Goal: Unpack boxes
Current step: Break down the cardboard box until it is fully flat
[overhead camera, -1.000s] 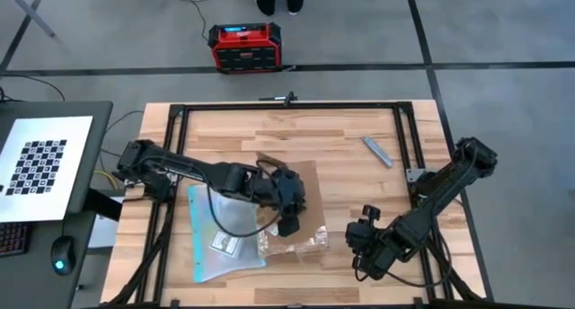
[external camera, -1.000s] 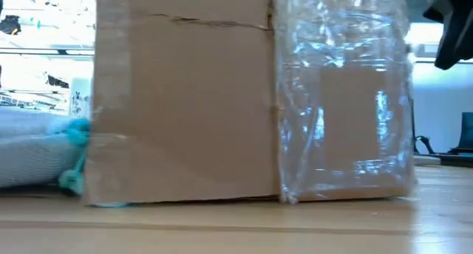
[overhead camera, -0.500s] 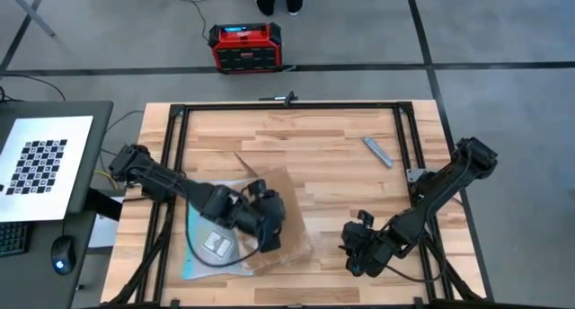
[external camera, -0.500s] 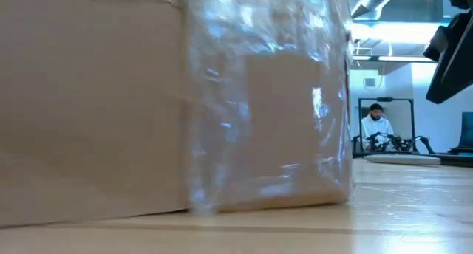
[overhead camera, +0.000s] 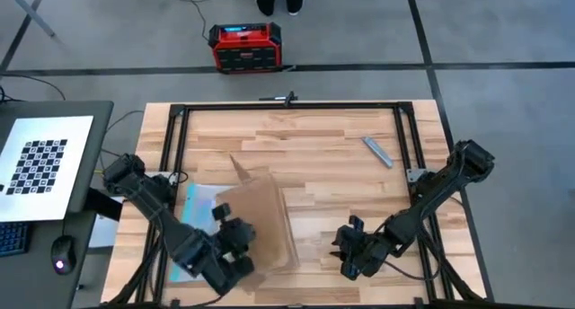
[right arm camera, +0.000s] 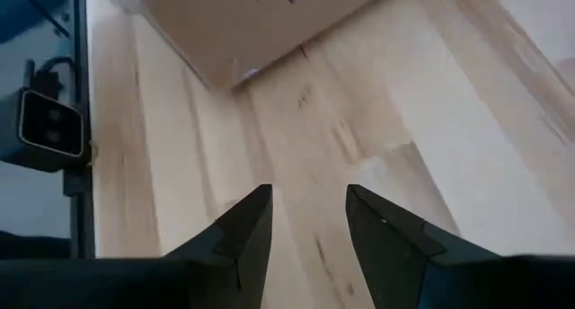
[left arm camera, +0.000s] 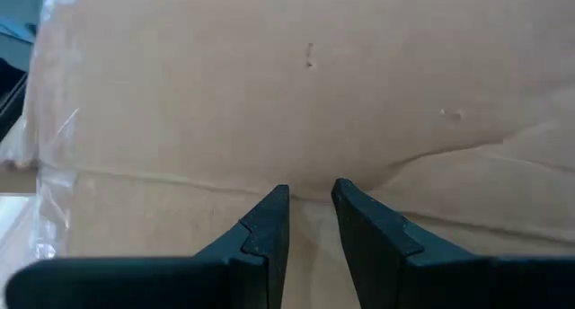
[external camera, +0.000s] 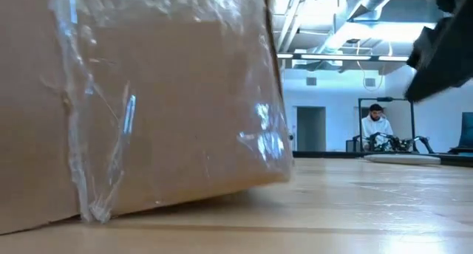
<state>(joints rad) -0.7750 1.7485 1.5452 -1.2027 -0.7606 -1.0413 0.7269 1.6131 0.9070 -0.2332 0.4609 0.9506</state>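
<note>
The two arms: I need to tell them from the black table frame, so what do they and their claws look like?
Both the left arm and the right arm are dark, jointed and slim, with bulkier joints. The left claw and the right claw each end in two flat, black, wedge-shaped fingers without markings.

Matt brown corrugated cardboard box [overhead camera: 259, 221], shiny crinkled clear tape [external camera: 100, 121] over its corner, pale satin-smooth wood-plank table [overhead camera: 332, 156], glossy clear teal-edged plastic pouch [overhead camera: 193, 206], matt dark gripper fingers [left arm camera: 269, 228]
</note>
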